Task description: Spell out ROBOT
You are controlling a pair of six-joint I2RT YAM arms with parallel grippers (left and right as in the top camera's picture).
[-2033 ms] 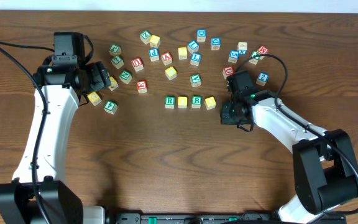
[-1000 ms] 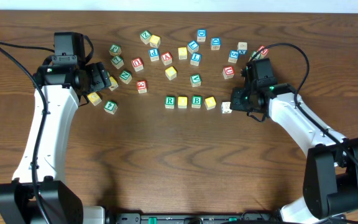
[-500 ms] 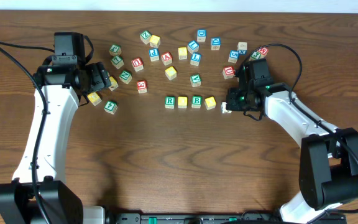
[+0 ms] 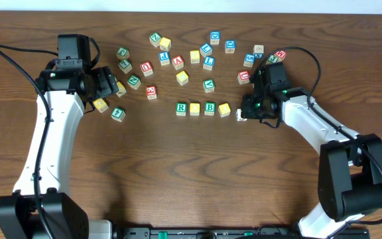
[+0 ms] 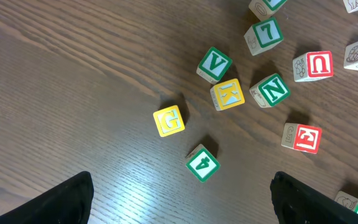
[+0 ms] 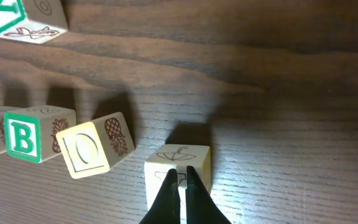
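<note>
Wooden, pale small cube with an umbrella drawing [image 6: 178, 154] is the last piece. The letter under the fingers looks like a T but is partly hidden, and its colour is unclear. It sits on the brown wood-grain table [image 4: 178, 179] just right of the row's end, apart from it and a bit lower than the line.

Right pincer [image 6: 181, 171] is clenched with its tips together, resting on the cube's top face and grasping nothing. Left pincer [image 4: 111, 85] is released and wide over the left scatter, holding nothing.

Handling, as a judgement: light, stiff and not fragile. The smooth faces probably slide easily on the table and twist if nudged off-centre. Best hold is across two opposite flat sides, square on, not on the corners.

- **Row:** green-letter R cube [image 4: 181, 107], yellow-faced cube [image 4: 195, 109], green-letter B cube [image 6: 23, 138], then the yellow-faced O cube [image 6: 86, 152], which is skewed out of square.
- **In the way:** that O cube is near the T cube's left side, so a finger going down there could knock it. The other sides look free.
- **Behind:** red-letter cube [image 4: 244, 76] and green-letter cube [image 4: 209, 85] are well apart from the slot.
- **Far left, irrelevant:** yellow G cube [image 5: 168, 120] and green 4 cube [image 5: 202, 163].
</note>
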